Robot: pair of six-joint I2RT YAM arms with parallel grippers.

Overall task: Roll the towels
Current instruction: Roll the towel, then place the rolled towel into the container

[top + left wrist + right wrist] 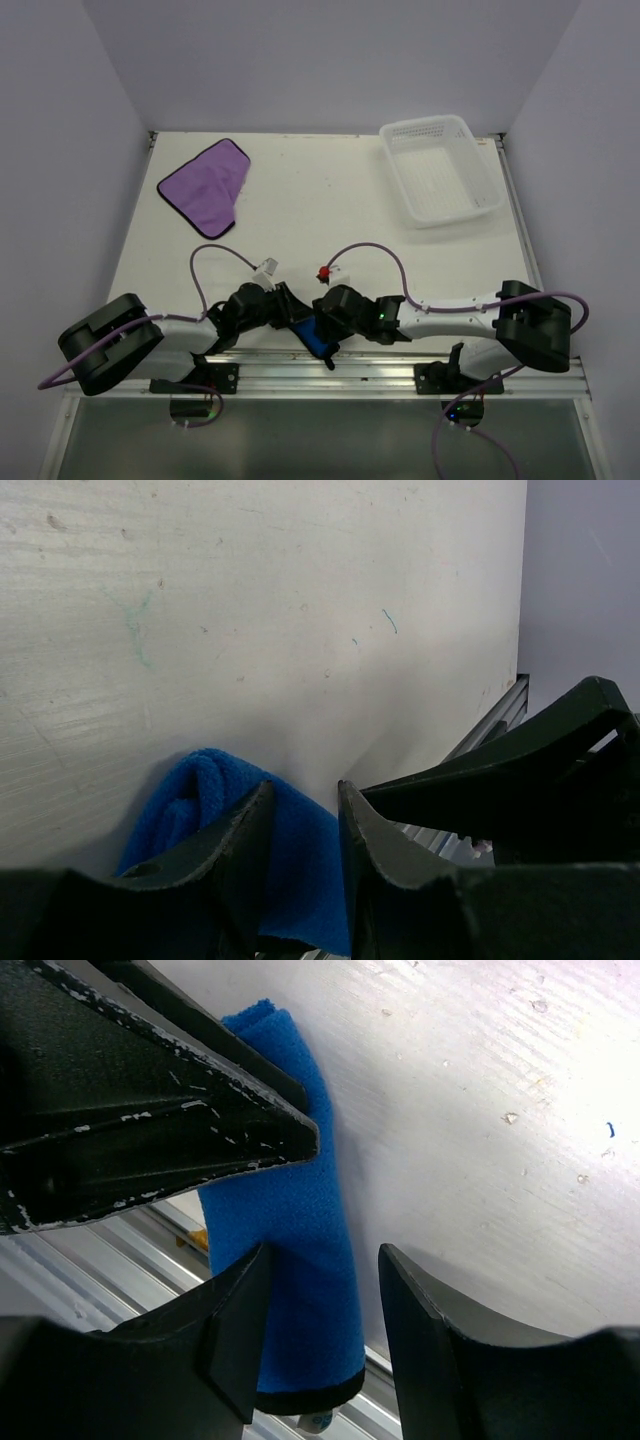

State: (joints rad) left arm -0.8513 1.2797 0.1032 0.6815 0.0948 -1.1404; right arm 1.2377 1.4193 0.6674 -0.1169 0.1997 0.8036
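The blue towel (316, 336) (200, 792) (300, 1210) was seen rolled into a tight cylinder at the near edge of the table (320, 200), just beside the alu rail (400, 366). The L gripper (290, 314) (300, 792) was clamped on it, w/ cloth filling the gap btwn its fingers. The R gripper (324, 332) (320, 1256) was set astride the same roll, jaws spread: one finger touched the cloth, the other stood clear. The purple towel (205, 185) was laid flat and unrolled at the far left, well apart from both arms. A white basket (425, 124) was placed at the far right.
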